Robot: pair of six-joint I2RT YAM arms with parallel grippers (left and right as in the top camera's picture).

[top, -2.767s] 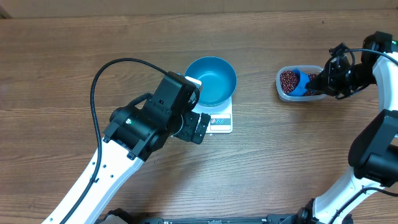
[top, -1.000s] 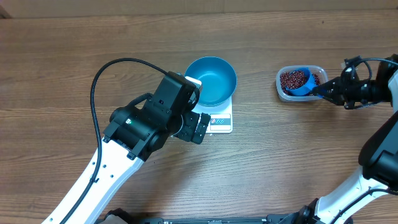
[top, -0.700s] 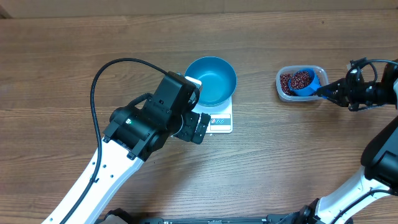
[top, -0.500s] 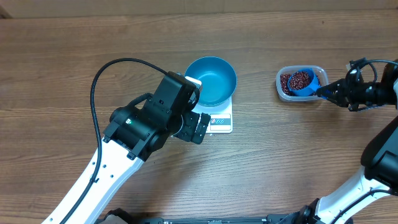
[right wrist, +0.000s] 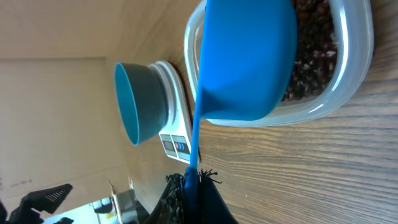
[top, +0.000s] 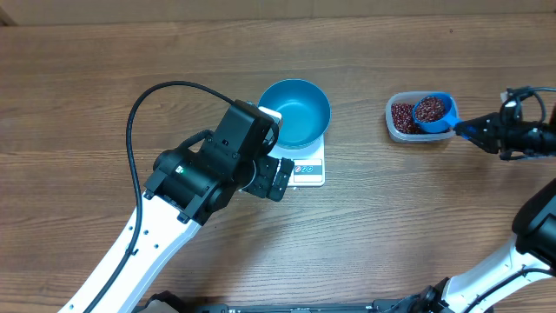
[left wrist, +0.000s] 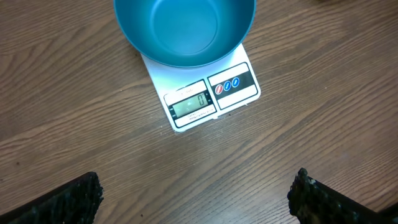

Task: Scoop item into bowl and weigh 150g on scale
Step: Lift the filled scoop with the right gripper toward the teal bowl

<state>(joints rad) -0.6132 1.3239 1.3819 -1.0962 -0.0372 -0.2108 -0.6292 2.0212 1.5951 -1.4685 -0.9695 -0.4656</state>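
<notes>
Beans fill the scoop pinched in the right hand.

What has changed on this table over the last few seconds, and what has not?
The right gripper, holding the scoop by its handle, drew back to the right. It brought the scoop up level out of the beans, now loaded, over the tub's right end. The left gripper, bowl and scale stayed put.

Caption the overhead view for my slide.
Right gripper holds a scoop of beans over the tub; empty bowl sits on scale.
</notes>
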